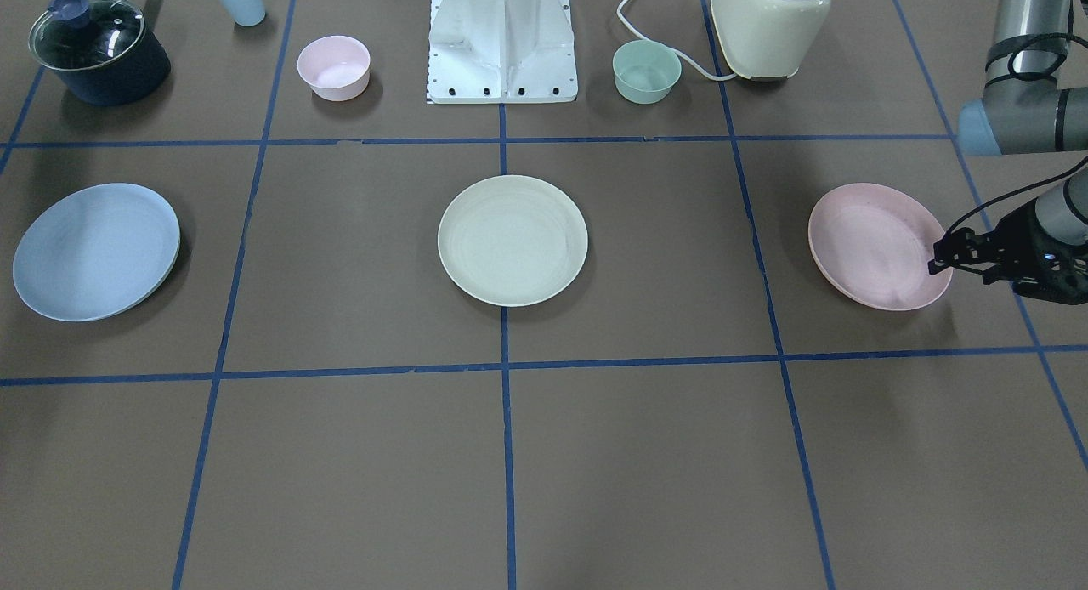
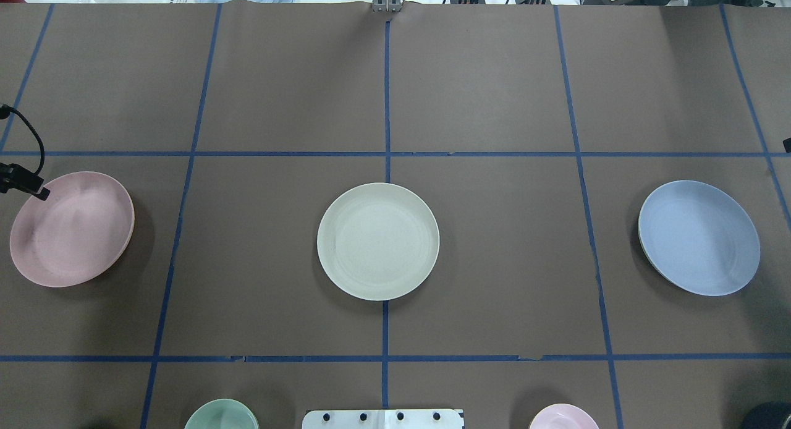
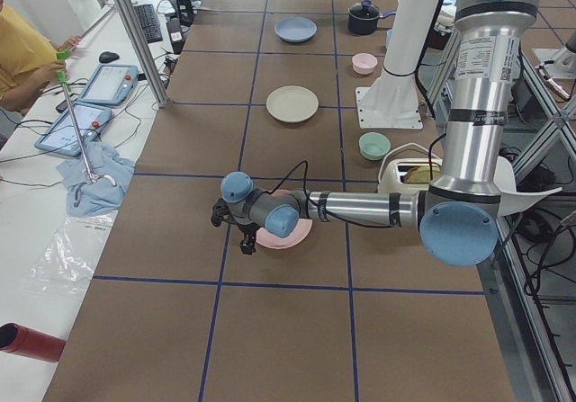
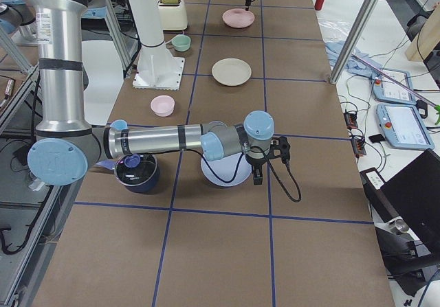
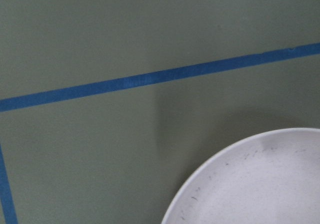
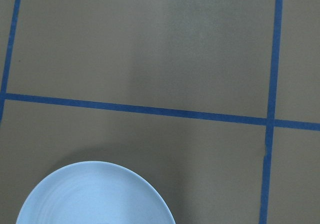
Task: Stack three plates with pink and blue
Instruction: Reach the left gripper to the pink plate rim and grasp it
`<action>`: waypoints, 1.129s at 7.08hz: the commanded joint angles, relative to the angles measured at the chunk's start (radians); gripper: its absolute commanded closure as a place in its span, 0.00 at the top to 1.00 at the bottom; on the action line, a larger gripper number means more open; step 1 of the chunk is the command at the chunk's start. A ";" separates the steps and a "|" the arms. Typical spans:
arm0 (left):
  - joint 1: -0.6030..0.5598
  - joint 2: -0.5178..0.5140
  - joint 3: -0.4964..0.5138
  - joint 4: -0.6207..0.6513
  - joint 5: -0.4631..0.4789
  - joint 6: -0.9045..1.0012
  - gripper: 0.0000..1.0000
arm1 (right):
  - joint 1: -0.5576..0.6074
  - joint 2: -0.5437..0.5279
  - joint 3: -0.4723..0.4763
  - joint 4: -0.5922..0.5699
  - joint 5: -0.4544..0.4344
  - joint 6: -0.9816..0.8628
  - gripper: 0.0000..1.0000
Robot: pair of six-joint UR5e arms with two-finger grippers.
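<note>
Three round, shallow, matte plates of equal size lie apart in a row on the brown table [image 1: 357, 471], which is gridded with blue tape [image 1: 507, 454].

The left arm's forearm lies low and level over the table, its wrist turned so the left claw [image 1: 937, 263] points down at the outer rim of the pale pink plate [image 1: 875, 246]. Its fingers are wide apart, not pinching the rim. The cream plate [image 1: 512, 240] sits well off to that claw's inner side, in the row's middle.

The right arm reaches out low in the same way. The right claw [image 4: 258, 175] hangs at the edge of the light blue plate [image 1: 95, 252], at the row's other end. It shows only from the side, but it is wide open.

Back by the robot's base stand a small deep pink bowl [image 1: 333, 67], a mint-green bowl [image 1: 647, 71], a cream toaster [image 1: 769, 25] with a brownish slice in its slot, and a dark saucepan [image 1: 110, 71] under a glass lid.
</note>
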 commanded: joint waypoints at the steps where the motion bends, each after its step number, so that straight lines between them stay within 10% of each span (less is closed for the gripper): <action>1: 0.021 -0.002 0.043 -0.052 -0.004 -0.011 0.64 | -0.008 0.000 -0.001 0.007 0.002 0.016 1.00; 3: 0.024 0.000 0.035 -0.052 -0.009 -0.014 0.00 | -0.008 0.000 -0.001 0.007 0.005 0.017 1.00; 8: 0.033 -0.090 -0.211 -0.022 -0.263 -0.359 0.00 | -0.052 0.010 0.014 0.022 0.048 0.141 1.00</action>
